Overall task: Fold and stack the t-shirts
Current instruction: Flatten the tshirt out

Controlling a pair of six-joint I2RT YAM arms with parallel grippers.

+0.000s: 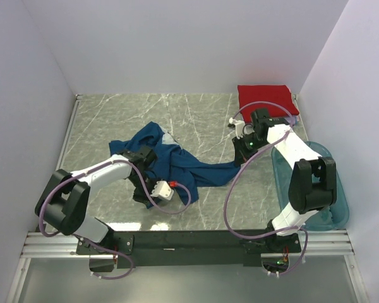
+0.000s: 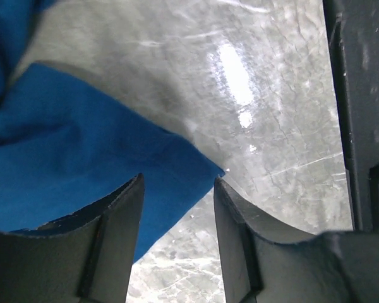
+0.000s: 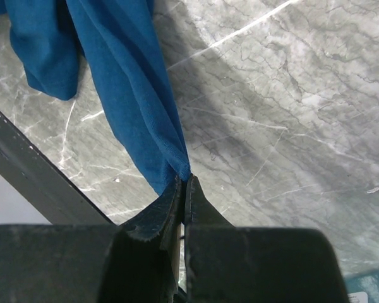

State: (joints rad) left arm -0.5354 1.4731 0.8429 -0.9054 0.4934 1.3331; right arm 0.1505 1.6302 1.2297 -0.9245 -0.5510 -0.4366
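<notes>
We judged the step to be spreading the dark blue t-shirt [image 1: 177, 161] flat before folding. To do it well, the left claw [image 2: 178, 183] should close only once the hem corner between its fingers sat deep enough. Then both claws should pull apart evenly, low over the tabletop [image 1: 114, 120]. The left claw's jaws stood apart, gripping nothing; its arm reached low, wrist against the bunched cloth. The right claw [image 3: 183, 183] was pinched tight on another corner, the shirt stretching away ahead of it. The folded red t-shirt [image 1: 268, 98] lay behind it.
</notes>
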